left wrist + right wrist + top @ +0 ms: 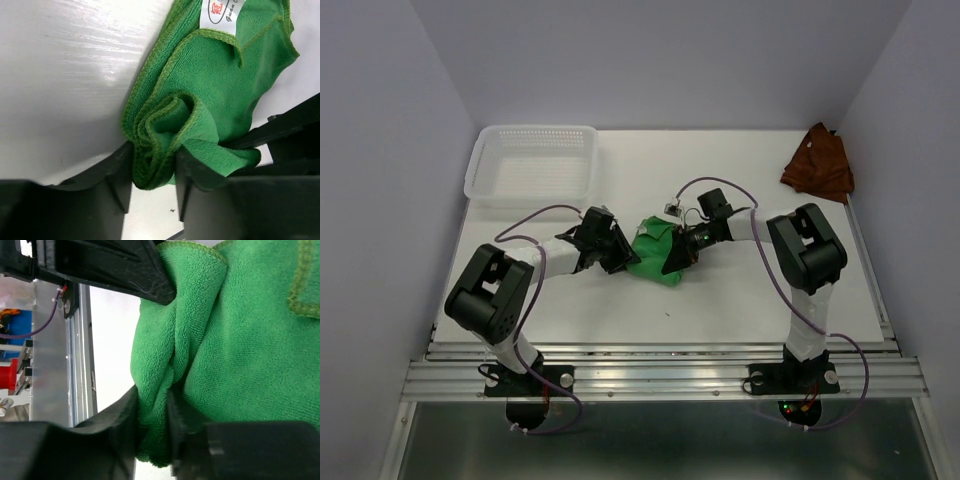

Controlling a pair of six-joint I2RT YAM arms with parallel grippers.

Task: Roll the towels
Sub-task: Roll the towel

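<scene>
Item: green towel, bunched at the middle of the table, part-rolled. Left claw clamped its coiled end; right claw pinched a fold opposite. Advice: even tension from both grips was needed for a tight roll. Rust towel lay crumpled at the far right corner.

Left wrist view: one white label stitched at the hem of the green towel, near the top of the frame. On the label is a dark oval outline with a red Chinese-style character inside, too small to read for sure. Right of the oval is black slanted Latin script, starting "Guan"; the rest is cut off by the frame edge. Top external and right wrist views: nothing legible
</scene>
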